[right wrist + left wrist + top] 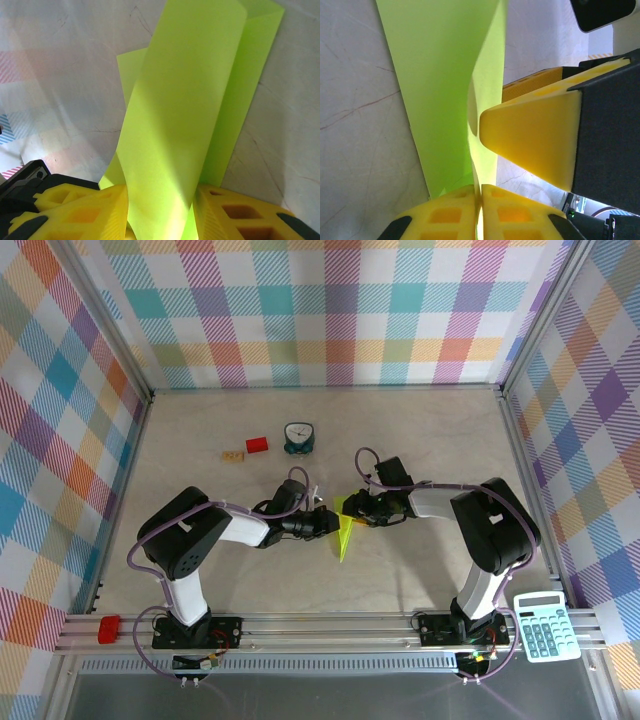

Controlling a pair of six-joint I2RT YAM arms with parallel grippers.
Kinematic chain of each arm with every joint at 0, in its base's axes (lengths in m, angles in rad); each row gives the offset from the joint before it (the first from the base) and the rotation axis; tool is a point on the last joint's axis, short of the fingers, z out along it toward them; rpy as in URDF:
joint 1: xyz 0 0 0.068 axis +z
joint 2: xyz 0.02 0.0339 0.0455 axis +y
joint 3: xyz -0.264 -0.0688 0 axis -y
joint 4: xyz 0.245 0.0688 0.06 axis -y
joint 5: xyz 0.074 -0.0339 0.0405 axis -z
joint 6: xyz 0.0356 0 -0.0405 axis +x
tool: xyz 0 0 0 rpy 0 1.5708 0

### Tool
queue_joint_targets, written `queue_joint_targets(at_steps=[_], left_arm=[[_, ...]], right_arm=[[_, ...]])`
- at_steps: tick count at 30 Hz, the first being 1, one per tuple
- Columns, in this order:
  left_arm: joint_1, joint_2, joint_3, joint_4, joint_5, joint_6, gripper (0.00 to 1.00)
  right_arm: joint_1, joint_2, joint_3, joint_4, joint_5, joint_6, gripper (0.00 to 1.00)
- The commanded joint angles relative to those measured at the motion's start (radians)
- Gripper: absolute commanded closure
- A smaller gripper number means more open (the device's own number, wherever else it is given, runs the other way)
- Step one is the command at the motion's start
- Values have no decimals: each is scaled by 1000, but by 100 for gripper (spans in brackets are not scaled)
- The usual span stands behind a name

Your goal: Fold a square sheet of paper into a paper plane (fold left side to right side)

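While plaid walls [330,310] ring marbled table [200,430], lime paper [345,532] at centre

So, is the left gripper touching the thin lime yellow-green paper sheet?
Touching. Left wrist view: the left gripper is closed, its yellow fingers pinching the lower edge of the thin lime yellow-green paper sheet between them.
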Motion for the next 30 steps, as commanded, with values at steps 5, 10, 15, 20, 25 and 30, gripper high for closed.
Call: queue_joint_targets(at_steps=[5,10,15,20,25,30], left_arm=[[13,4,-2,-35,-27,16,92],[13,3,6,-70,-44,35,94],[13,-3,17,-107,-61,59,95],[13,6,18,-108,-59,65,95],[13,9,13,-70,-43,62,96],[12,-10,20,-31,-27,64,97]], right_arm=[[15,49,2,-75,61,-33,60],[16,50,9,-85,62,-38,60],[17,52,13,-91,64,-42,60],[20,52,17,-89,58,-42,60],[21,55,20,-88,55,-41,60],[24,64,21,-85,51,-40,60]])
